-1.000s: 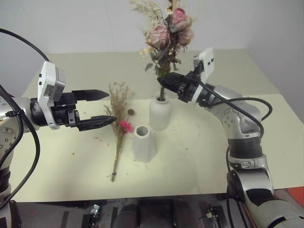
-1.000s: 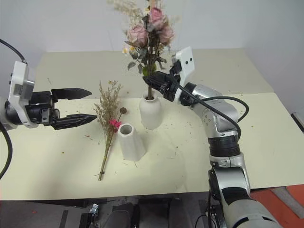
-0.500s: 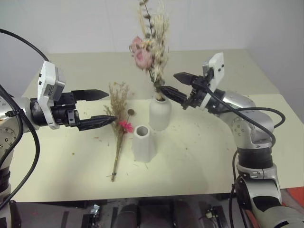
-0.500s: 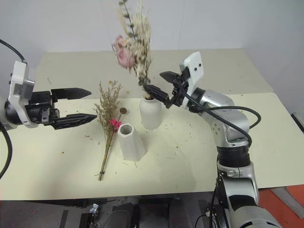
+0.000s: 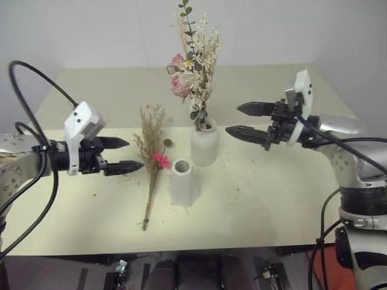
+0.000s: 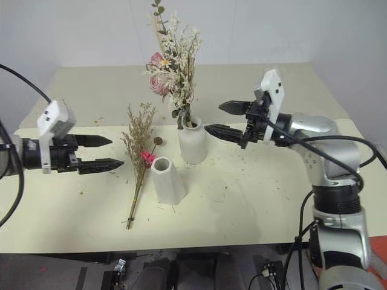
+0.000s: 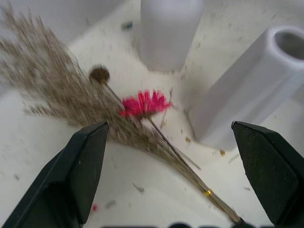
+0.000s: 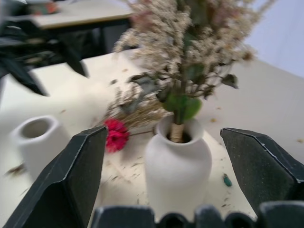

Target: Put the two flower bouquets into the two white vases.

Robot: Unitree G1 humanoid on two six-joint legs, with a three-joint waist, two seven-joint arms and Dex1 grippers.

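The rose bouquet stands upright in the rounded white vase at mid-table. To the right of it my right gripper is open, level and apart from the stems, with nothing in it. The tan bouquet, with its magenta flower, lies flat on the table left of the cone-shaped white vase, whose round mouth holds nothing. Just left of the tan bunch's head my left gripper is open and tilted down toward it. In the left wrist view the stems run between my fingers.
The pale yellow table is strewn with small dried flecks around the vases. A second table section continues behind, up to a plain wall. Bare tabletop lies at the right and along the front edge.
My right gripper opened, let go of the rose bouquet and drew back to the right; the bouquet now stands in the rounded vase. My left gripper sank and tipped down toward the tan bouquet.
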